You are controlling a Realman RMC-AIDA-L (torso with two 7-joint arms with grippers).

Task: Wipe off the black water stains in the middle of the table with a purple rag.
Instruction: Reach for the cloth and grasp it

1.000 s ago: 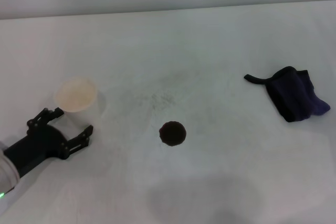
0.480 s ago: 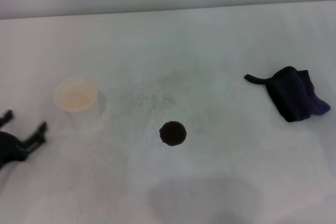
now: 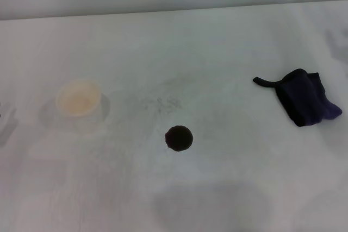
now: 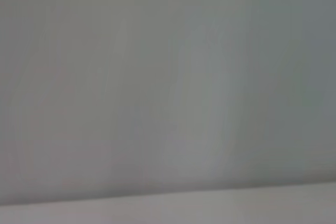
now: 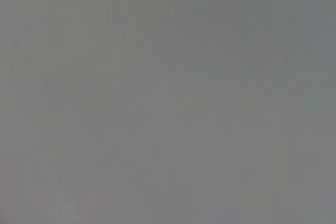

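The black water stain (image 3: 179, 138) is a small round dark blot near the middle of the white table (image 3: 228, 47). The purple rag (image 3: 304, 97) lies bunched at the right side of the table, with a thin dark strip sticking out toward the left. Rag and stain are well apart. Neither gripper shows in the head view. The right wrist view shows only a plain grey surface; the left also shows a paler strip along the bottom.
A pale paper cup (image 3: 79, 101) stands upright at the left of the table. A faint grey speckled smudge (image 3: 160, 101) lies between the cup and the stain. The table's far edge (image 3: 174, 12) runs across the back.
The left gripper, open beside the cup a second ago, has pulled back to the left and gone out of the head view. Cup, stain and rag have not moved.
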